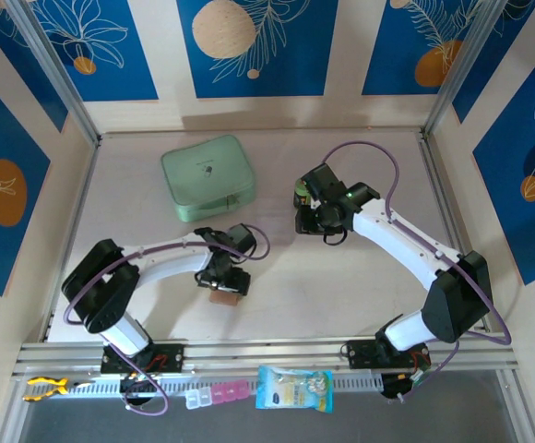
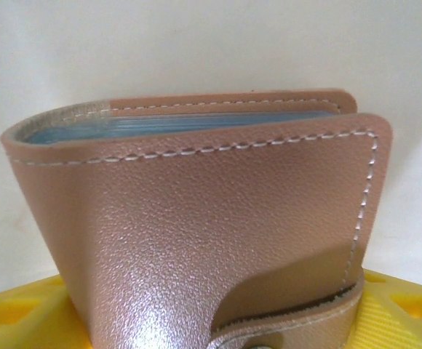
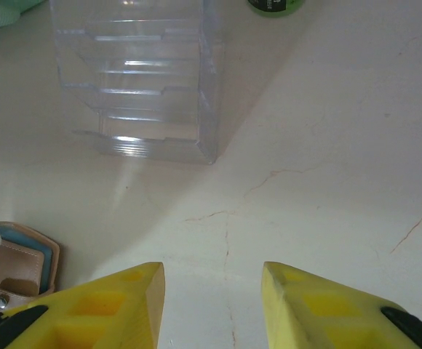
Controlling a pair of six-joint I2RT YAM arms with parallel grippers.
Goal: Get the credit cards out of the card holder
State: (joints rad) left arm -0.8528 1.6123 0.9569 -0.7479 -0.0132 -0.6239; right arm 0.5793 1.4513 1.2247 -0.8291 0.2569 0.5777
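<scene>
The holder (image 2: 218, 233) is folded shut, no cards removed. Right gripper (image 3: 212, 273) is parted, empty; left gripper (image 1: 221, 275) is clamped on the holder.

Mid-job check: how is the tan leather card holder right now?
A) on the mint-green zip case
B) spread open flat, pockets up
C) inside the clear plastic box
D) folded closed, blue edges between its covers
D: the tan leather card holder is folded, its two covers together with light blue edges showing between them along the top.
</scene>
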